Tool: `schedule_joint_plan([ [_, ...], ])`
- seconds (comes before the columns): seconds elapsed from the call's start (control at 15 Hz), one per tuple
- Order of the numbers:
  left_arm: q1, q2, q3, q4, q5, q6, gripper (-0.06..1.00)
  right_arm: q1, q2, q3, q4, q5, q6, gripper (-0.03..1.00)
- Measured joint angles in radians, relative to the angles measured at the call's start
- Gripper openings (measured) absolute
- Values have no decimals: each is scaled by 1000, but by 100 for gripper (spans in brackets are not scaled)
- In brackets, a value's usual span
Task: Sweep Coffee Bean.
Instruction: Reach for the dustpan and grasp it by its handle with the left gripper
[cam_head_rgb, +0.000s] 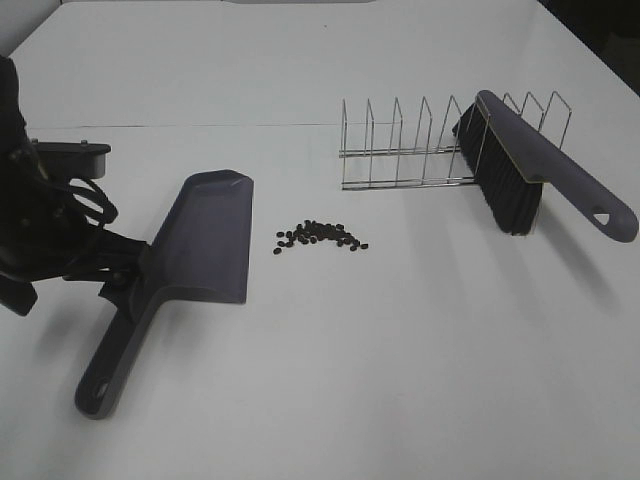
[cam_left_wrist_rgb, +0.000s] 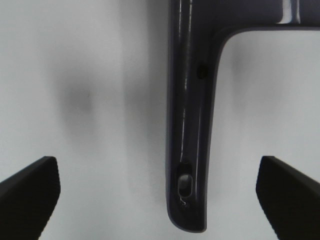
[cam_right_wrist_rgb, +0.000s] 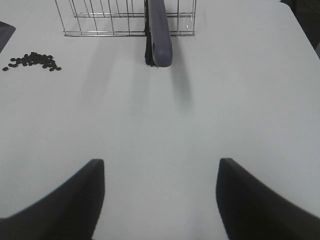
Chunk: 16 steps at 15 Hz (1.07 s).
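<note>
Two open grippers: my left gripper (cam_left_wrist_rgb: 157, 165) straddles the dustpan handle (cam_head_rgb: 118, 350) off-centre, lower left of the high view; closing could swing it into the coffee beans (cam_head_rgb: 322, 236).

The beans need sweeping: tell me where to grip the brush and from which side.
Take the brush by its handle. It rests in the wire rack, bristles down, and the handle juts clear toward the open right hand, so come in from that end, straddling its narrow width.
</note>
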Motion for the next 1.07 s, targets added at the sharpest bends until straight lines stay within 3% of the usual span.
schedule_joint_plan([
  [0.53, -25, 124, -21, -9, -168, -3, 98, 0, 0, 0, 0, 0, 0, 56],
  [0.73, -36, 178, -57, -10, -174, -14, 94, 0, 0, 0, 0, 0, 0, 56],
  [1.07, -38, 240, -83, 0, -168, -30, 71, 0, 0, 0, 0, 0, 0, 56],
])
